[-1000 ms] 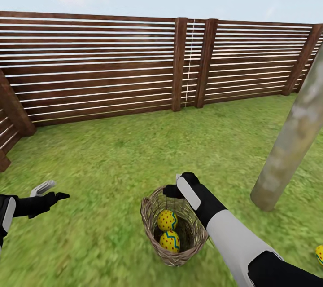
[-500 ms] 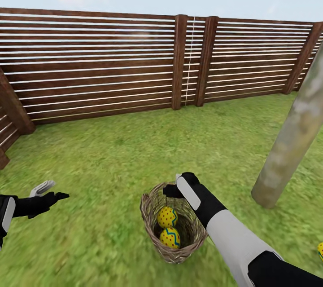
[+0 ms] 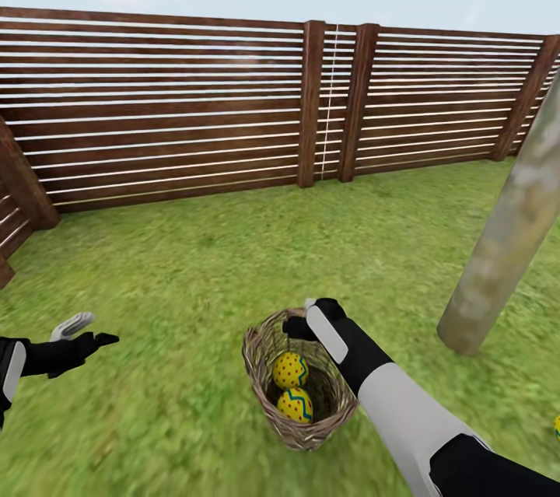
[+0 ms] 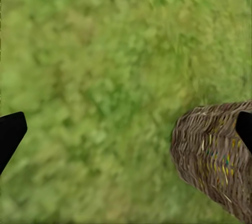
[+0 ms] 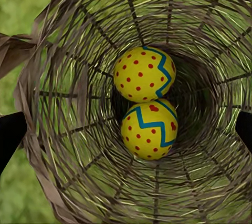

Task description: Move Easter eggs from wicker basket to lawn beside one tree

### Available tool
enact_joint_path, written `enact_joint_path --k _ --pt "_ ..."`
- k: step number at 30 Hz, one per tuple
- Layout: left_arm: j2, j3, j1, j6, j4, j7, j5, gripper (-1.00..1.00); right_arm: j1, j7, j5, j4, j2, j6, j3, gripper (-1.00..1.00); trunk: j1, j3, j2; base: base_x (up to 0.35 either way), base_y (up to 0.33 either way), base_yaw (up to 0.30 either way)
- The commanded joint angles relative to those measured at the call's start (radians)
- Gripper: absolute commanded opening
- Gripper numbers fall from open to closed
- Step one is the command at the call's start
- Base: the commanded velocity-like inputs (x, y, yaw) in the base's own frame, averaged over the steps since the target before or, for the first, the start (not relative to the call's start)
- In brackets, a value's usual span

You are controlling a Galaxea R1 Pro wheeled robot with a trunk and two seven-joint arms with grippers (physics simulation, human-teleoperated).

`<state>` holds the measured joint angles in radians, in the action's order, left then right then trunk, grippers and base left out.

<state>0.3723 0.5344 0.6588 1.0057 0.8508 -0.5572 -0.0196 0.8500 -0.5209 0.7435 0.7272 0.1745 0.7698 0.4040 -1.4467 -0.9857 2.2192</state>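
Right gripper (image 3: 299, 324) hangs over the wicker basket (image 3: 260, 357) rim at 12 o'clock, fingers (image 5: 9, 134) spread apart. Two Easter eggs (image 5: 144, 74) lie touching between them, deep inside. Left gripper (image 3: 87, 330) released over lawn (image 3: 179, 264).

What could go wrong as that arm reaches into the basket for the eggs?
The two eggs touch each other deep in the narrow wicker basket, so the open right gripper may nudge one while closing on the other. Its fingers might also catch the braided rim and tip the light basket on the lawn. A third egg lies at the picture's edge, some way from the tree, so perhaps not close enough to count.
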Motion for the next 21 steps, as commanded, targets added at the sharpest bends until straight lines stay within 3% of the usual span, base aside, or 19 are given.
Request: enact_joint_path --k 1,7,9,16,21 --pt "-0.001 0.002 0.001 0.005 0.001 -0.004 -0.002 1.0 0.001 -0.01 0.009 0.0 0.0 0.0 0.001 1.0 -0.004 -0.004 0.008 0.0 0.0 0.0" --pt "-0.002 0.001 0.001 0.002 0.001 -0.004 -0.002 1.0 -0.002 -0.009 0.008 0.0 0.0 -0.004 0.001 1.0 -0.027 -0.023 0.05 0.0 0.0 0.0" --pt "0.008 0.012 -0.011 0.013 0.001 -0.016 0.008 1.0 0.009 0.003 -0.003 0.0 0.0 -0.015 -0.009 1.0 -0.027 -0.023 0.05 0.0 0.0 0.0" --pt "-0.027 0.028 0.008 0.036 0.005 -0.023 0.043 1.0 0.049 0.012 0.0 0.04 0.0 -0.055 -0.013 1.0 -0.027 -0.023 0.05 0.0 0.0 0.0" --pt "-0.026 0.042 0.008 0.036 0.005 -0.03 0.073 1.0 0.07 0.039 0.0 0.063 0.0 -0.084 -0.01 1.0 -0.019 -0.017 0.036 0.0 0.0 0.0"
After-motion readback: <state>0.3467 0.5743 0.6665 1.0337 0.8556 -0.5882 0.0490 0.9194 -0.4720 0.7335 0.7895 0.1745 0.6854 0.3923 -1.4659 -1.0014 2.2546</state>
